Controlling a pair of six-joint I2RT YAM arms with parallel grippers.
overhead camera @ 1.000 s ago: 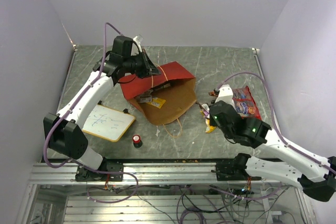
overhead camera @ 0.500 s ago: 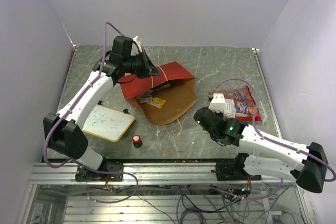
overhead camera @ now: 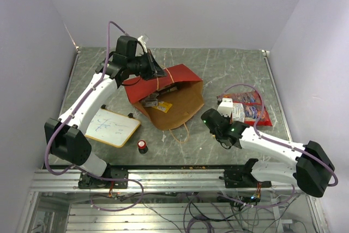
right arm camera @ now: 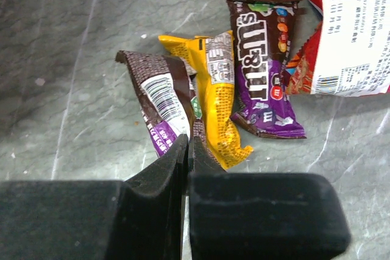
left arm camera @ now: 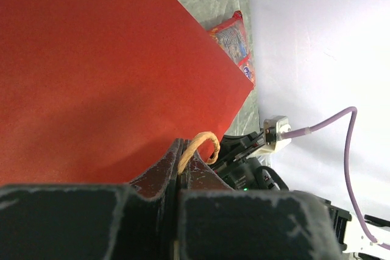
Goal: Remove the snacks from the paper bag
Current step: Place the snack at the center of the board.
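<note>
Unloading looks about midway. The left gripper [overhead camera: 158, 72] is clamped on the tan string handle [left arm camera: 201, 144] of the paper bag [overhead camera: 185, 76], propping its mouth up. The bag lies on its side, stiff red paper outside and matte kraft within, with a yellow packet [overhead camera: 163, 106] left inside. Right of the bag, the right gripper [right arm camera: 187, 145] has its fingers pressed together over crinkly foil wrappers: a brown packet [right arm camera: 155, 92] at its tips (pinched or merely touching, I cannot tell), a yellow bar [right arm camera: 222, 98] and an M&M's pouch [right arm camera: 265, 59]. Next it likely must open, then reach into the bag's mouth.
</note>
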